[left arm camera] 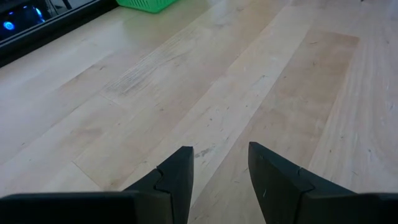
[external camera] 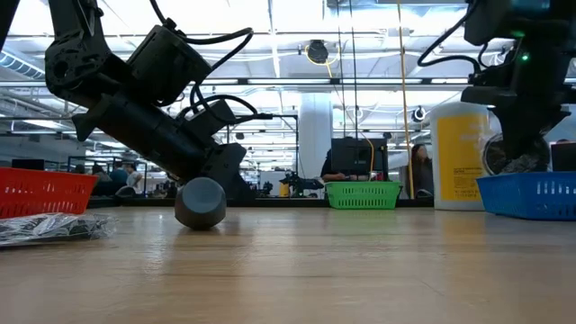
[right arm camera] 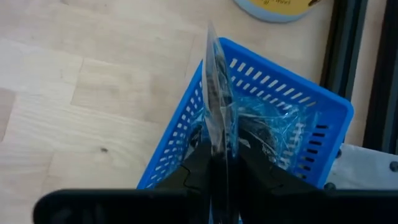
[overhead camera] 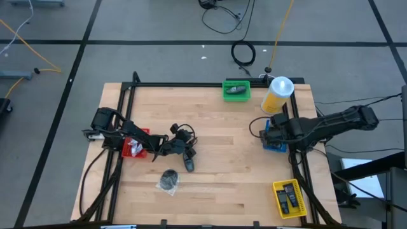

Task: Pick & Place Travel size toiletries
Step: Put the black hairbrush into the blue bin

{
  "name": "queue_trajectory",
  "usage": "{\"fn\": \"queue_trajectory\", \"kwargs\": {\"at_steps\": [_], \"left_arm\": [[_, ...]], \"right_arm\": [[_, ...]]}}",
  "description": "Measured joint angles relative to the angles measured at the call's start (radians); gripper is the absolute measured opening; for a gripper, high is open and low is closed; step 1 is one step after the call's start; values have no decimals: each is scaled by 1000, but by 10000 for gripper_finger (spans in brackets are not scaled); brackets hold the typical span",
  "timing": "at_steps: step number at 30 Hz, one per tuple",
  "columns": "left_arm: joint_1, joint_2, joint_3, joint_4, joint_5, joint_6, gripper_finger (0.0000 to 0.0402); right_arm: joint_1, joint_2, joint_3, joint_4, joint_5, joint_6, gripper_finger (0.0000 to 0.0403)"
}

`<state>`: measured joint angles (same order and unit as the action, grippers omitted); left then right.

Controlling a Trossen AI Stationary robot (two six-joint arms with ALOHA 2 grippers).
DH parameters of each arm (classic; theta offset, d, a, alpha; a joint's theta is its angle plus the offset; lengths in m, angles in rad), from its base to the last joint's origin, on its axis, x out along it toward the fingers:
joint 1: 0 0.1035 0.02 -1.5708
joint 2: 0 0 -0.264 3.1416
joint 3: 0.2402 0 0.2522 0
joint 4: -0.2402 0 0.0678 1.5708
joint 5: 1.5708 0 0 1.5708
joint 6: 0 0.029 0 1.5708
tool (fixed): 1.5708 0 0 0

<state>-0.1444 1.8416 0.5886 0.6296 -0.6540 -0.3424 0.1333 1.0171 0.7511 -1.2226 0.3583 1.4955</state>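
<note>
At the worktop's right edge, right gripper [right arm camera: 225,163]: hangs over the blue basket [right arm camera: 323,109], fingers pressed onto a clear-wrapped packet [right arm camera: 216,93] that stands edge-up between them above the basket's rim
Blue basket contents: more clear wrap and something dark inside; cannot tell how many items
Left gripper [left arm camera: 220,165]: low over bare wood toward the middle of the worktop, fingers spread with a gap between them, nothing held
Dark tube [overhead camera: 189,164]: lies on the wood just beside the left gripper's tip in the high view; the low view shows a grey round end [external camera: 200,202] resting on the worktop under that arm
Round dark packet in clear wrap [overhead camera: 168,180]: on the wood nearer the front edge, apart from the tube, left of centre
Red basket [overhead camera: 135,146]: by the left edge, under the left arm, with white and clear wrap showing in it
Green basket [overhead camera: 236,90]: at the back edge, right of centre, one dark item inside
Yellow basket [overhead camera: 289,198]: front right corner, holds two dark slim items side by side
Yellow bottle [overhead camera: 278,95]: upright near the back right corner, white cap, just behind the blue basket
Low view, near left: crumpled clear wrap [external camera: 49,228] flat on the wood in front of the red basket
Room behind: people far off beyond the table
</note>
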Motion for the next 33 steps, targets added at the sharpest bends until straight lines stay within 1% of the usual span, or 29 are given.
{"fn": "queue_trajectory", "kwargs": {"at_steps": [6, 9, 11, 13, 15, 17, 19, 22, 25, 28, 33], "left_arm": [[0, 0, 0, 0, 0, 0, 152], [0, 0, 0, 0, 1, -1, 152], [0, 0, 0, 1, 1, -2, 152], [0, 0, 0, 1, 1, -2, 152], [0, 0, 0, 1, 1, -2, 152], [0, 0, 0, 1, 1, -2, 152], [0, 0, 0, 2, 2, -2, 152], [0, 0, 0, 1, 2, -2, 152], [0, 0, 0, 2, 3, -2, 152], [0, 0, 0, 1, 3, -2, 152], [0, 0, 0, 1, 3, -3, 152]], "right_arm": [[-57, -57, 6, -6, -106, -92, 44], [-89, -90, 29, -49, -197, -103, 44], [-114, -104, 44, -79, -229, -128, 46], [-139, -117, 46, -90, -239, -158, 58], [-159, -117, 42, -106, -269, -195, 77], [-180, -113, 41, -97, -265, -233, 103], [-197, -107, 43, -72, -226, -261, 132], [-216, -109, 43, -21, -202, -309, 175], [-234, -109, 43, 25, -164, -326, 205], [-258, -103, 43, 21, -156, -360, 213], [-304, -109, 48, -43, -153, -449, 194]]}}
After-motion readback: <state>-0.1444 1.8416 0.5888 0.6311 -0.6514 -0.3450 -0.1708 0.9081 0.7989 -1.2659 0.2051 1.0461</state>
